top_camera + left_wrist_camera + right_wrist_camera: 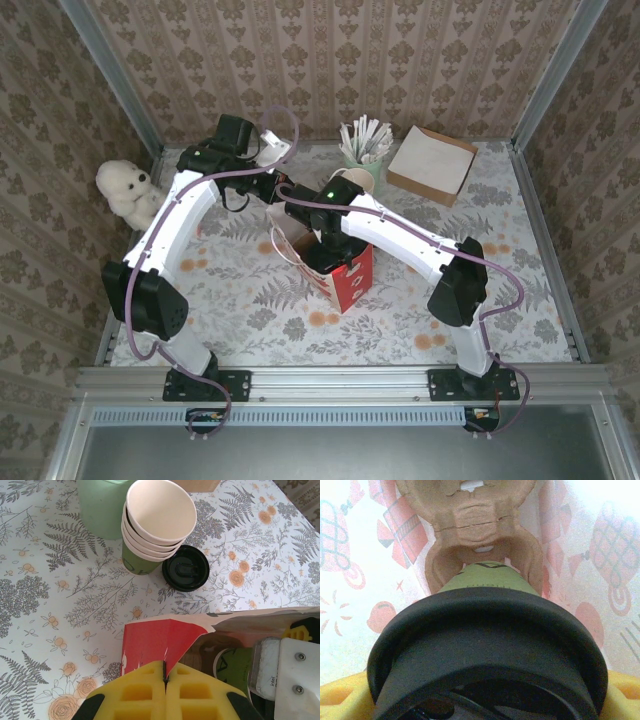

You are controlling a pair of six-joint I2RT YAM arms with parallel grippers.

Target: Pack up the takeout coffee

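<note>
takeout coffee [485,635]: a small olive green paper cup with a thin dark line pattern under a round, matte black plastic lid with a raised rim. It is down inside the paper bag, its foot at a rounded pocket of the pulp carrier. I cannot tell whether it is fully seated.
right gripper [325,243]: it reaches into the bag's mouth. The jaws are spread wide, with the yellow pads [340,702] against either side of the lid, gripping the cup.
left gripper [165,672]: its yellow foam pads are pressed together, pinching the ragged top edge of the bag on the far left side.
paper bag [352,285]: it stands upright mid-table with its mouth open. The outside is red and white, and the print glows through the thin pale walls. Those walls sit close on both sides of the cup.
pulp carrier [470,520]: brown moulded fibre, rough, with scalloped pockets, deep in the bag.
open room: there is bare cloth near, left and right of the bag, while the far side is crowded.
cream cups [160,517]: a nested stack of smooth paper cups, the lowest one green, just beyond the bag.
loose lid [185,568]: black, round and flat on the cloth, just beside the stack.
pale green cup [362,152]: it is full of white sticks, at the far edge.
box [432,163]: flat, with brown sides and a white top, at the far right.
plush toy [128,188]: cream and fluffy, against the far left wall.
table [250,300]: a cloth of grey ferns and orange flowers, with metal rails at the edges and wallpapered walls on three sides.
</note>
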